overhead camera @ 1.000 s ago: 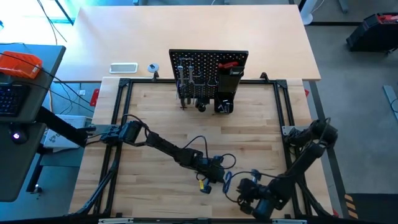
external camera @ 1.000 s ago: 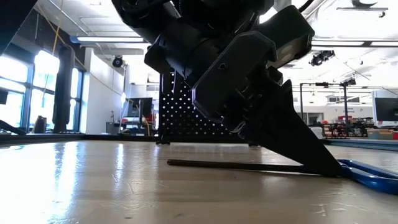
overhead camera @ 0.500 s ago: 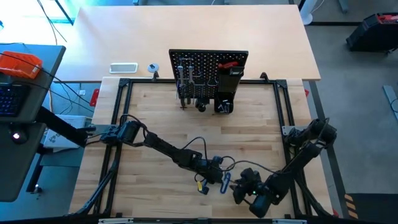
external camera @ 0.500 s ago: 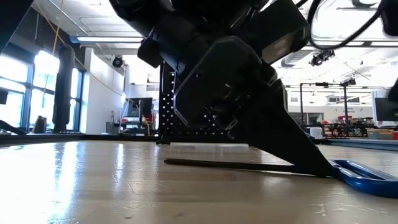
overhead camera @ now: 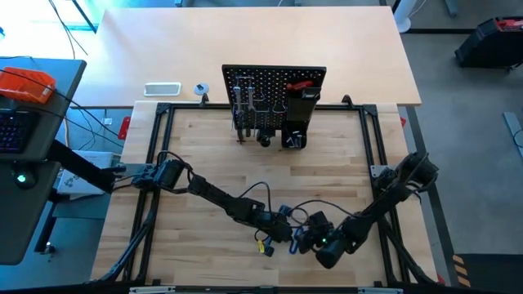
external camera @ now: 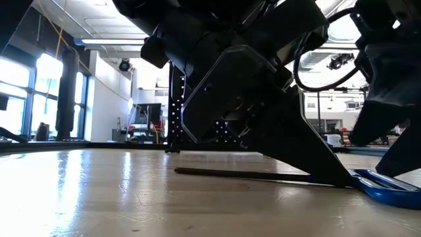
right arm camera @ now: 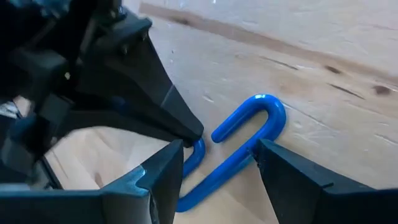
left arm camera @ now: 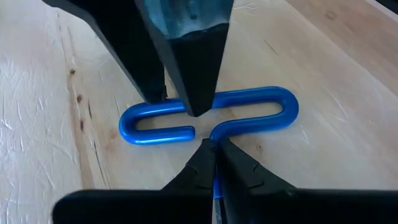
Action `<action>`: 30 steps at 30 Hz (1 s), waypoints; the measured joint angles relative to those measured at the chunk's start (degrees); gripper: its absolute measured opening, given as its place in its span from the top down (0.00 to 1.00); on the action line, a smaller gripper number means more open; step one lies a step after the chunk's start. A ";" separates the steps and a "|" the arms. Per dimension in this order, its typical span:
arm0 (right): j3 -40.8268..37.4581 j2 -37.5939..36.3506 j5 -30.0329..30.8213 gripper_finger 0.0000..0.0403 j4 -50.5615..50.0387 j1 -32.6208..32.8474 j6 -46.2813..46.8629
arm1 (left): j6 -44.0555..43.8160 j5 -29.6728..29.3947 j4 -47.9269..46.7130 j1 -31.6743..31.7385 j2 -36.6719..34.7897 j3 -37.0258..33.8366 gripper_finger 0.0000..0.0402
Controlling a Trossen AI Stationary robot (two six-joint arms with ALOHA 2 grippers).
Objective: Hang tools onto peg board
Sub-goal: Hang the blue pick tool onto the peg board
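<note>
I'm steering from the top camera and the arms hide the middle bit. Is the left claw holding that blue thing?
Observer: Yes. In the left wrist view the left gripper is pinched shut on the hex key, right where its blue handle meets the rod.
Operator: Is the other claw grabbing it too?
Observer: Not gripping. In the right wrist view the right gripper is open, with one finger on either side of a bar of the blue handle.
Operator: Is the key up in the air?
Observer: No. The low view shows its thin rod and handle lying on the table.
</note>
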 joint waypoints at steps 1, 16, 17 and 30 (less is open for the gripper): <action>0.00 0.00 -0.63 0.50 0.01 -0.19 -0.82 | -0.19 0.00 0.05 0.00 0.00 0.00 1.00; 0.00 0.00 4.49 0.50 0.57 3.64 -0.58 | -2.03 -2.30 -6.06 -0.28 -6.02 0.00 0.86; 0.00 0.00 4.57 0.50 0.53 3.77 -0.56 | -2.28 -2.28 -6.89 -0.31 -6.74 0.00 0.84; 0.02 0.02 5.58 0.50 0.52 5.27 1.39 | -2.05 -2.99 -20.40 0.41 -9.29 -2.08 0.70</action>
